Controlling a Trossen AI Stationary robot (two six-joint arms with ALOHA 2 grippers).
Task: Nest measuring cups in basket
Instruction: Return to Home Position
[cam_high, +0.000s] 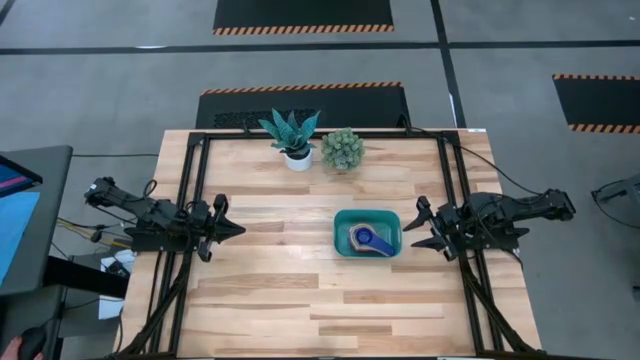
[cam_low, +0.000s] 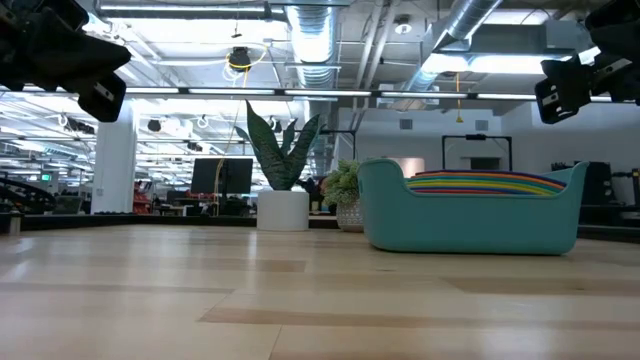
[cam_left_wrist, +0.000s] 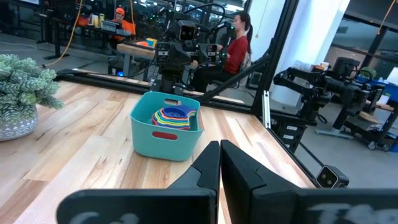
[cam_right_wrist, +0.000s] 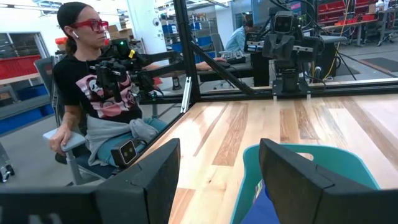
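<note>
Teal basket (cam_high: 339, 233) holds nested cups (cam_high: 372, 240) between left claw (cam_high: 238, 230), right claw (cam_high: 418, 226).

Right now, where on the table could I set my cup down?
Free: the wood between the left pincer and the basket, and the wide strip on the basket's side away from the potted plants. Crowded: between basket and right pincer.
</note>
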